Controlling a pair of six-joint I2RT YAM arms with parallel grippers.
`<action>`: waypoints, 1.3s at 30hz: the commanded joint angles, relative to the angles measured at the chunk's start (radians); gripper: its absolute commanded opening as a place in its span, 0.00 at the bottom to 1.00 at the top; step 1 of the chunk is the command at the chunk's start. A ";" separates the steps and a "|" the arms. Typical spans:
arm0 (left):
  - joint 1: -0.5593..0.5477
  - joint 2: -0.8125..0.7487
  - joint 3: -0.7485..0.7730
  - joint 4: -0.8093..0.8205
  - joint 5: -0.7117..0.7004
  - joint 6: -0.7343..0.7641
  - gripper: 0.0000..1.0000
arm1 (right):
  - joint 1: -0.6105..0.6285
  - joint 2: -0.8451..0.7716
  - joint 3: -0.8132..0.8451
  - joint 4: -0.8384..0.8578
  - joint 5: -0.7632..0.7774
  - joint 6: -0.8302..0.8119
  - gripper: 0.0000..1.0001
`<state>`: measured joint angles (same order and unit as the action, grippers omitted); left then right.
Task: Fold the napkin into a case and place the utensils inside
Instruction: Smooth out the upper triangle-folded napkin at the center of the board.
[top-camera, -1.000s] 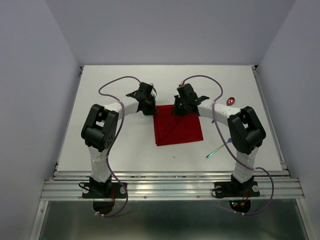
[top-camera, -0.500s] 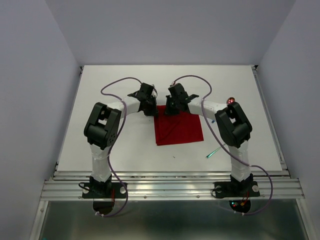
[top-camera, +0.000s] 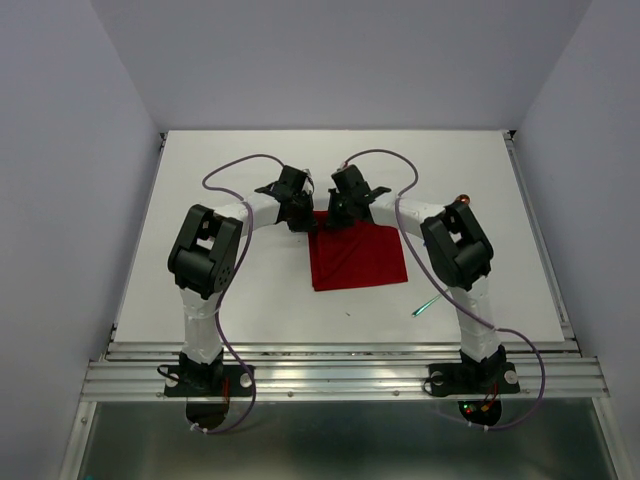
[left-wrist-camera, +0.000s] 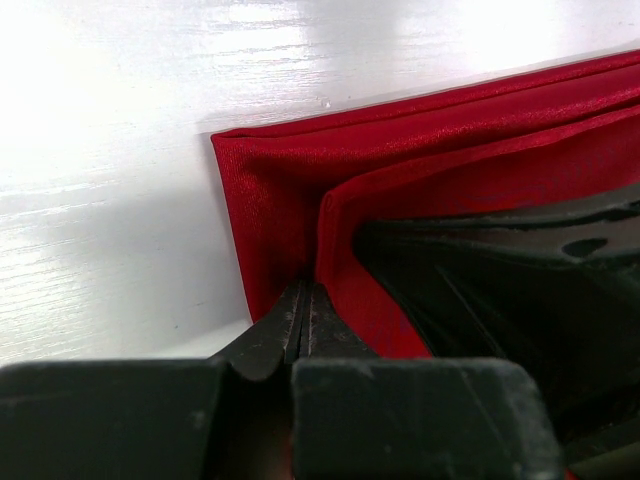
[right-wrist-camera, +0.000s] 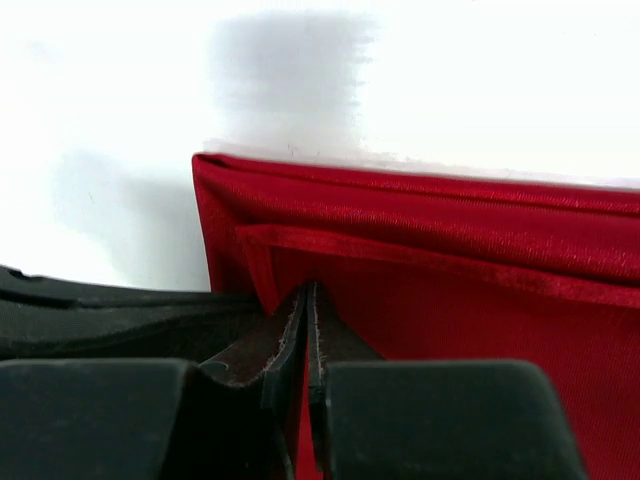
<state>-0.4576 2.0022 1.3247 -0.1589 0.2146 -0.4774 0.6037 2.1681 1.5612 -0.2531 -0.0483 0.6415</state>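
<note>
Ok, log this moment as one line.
stage: folding | left gripper: shut on napkin, far-left corner | right gripper: shut on napkin's upper layer beside it | fork: on table, untouched

The bright red plain cloth napkin (top-camera: 358, 255) is one even red, with no print or marking. Close up its weave has a faint sheen, and its folds darken to crimson in shadow. Under the napkin the smooth white tabletop (top-camera: 250, 300) is unpatterned, with soft grey shadows beside the cloth. The left pincer (left-wrist-camera: 303, 300) and right pincer (right-wrist-camera: 305, 300) are matt black. The left arm (top-camera: 195, 310) and right arm (top-camera: 470, 320) are white with black joints, each trailing a thin mauve cable (top-camera: 243, 156). Right of the napkin lies a thin fork with a teal-green handle (top-camera: 432, 303). Beyond it shows the reddish-pink bowl of a small spoon (top-camera: 463, 200). The plain walls (top-camera: 60, 150) are pale lavender-grey.
</note>
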 joint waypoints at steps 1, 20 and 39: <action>0.005 0.010 0.005 -0.011 0.006 0.029 0.00 | 0.008 0.025 0.051 0.012 0.044 0.009 0.09; 0.005 -0.141 -0.012 -0.031 0.017 0.022 0.00 | 0.008 -0.301 -0.262 0.106 -0.008 0.030 0.10; -0.003 0.013 0.025 0.015 0.088 0.039 0.00 | 0.136 -0.435 -0.524 0.218 -0.116 0.155 0.09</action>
<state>-0.4557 2.0075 1.3140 -0.1375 0.3103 -0.4644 0.7197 1.7603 1.0313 -0.0902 -0.1474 0.7864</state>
